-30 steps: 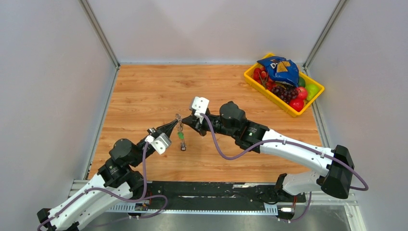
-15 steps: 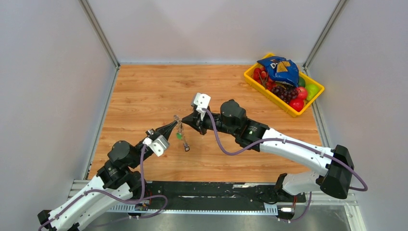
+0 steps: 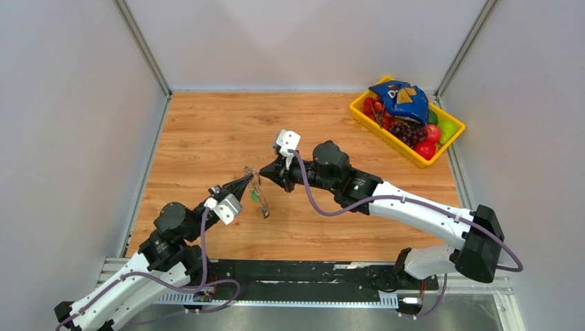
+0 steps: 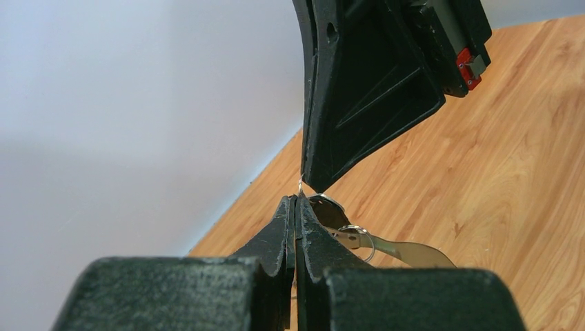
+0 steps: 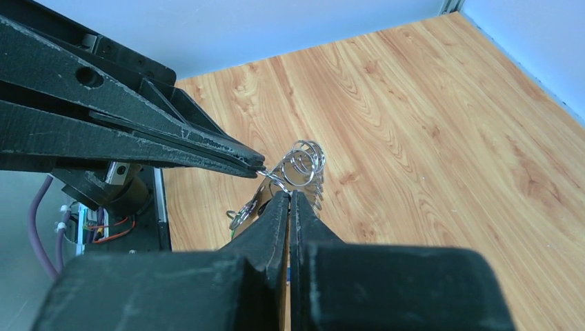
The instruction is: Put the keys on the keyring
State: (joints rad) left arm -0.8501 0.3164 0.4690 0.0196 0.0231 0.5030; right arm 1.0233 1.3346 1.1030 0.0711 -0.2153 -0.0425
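Currently my left gripper [image 5: 255,160] and right gripper [image 5: 288,196] each pinch the keyring [image 5: 303,162], which sits between them above the table [image 3: 207,131]. The keys [image 3: 261,201] dangle below. Pulling unevenly could slip the thin wire free, dropping everything.

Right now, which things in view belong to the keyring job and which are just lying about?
Job: keyring; keys; left end effector and right end effector, both shut on the keyring.
Lying about: yellow basket; blue chip bag; fruit.
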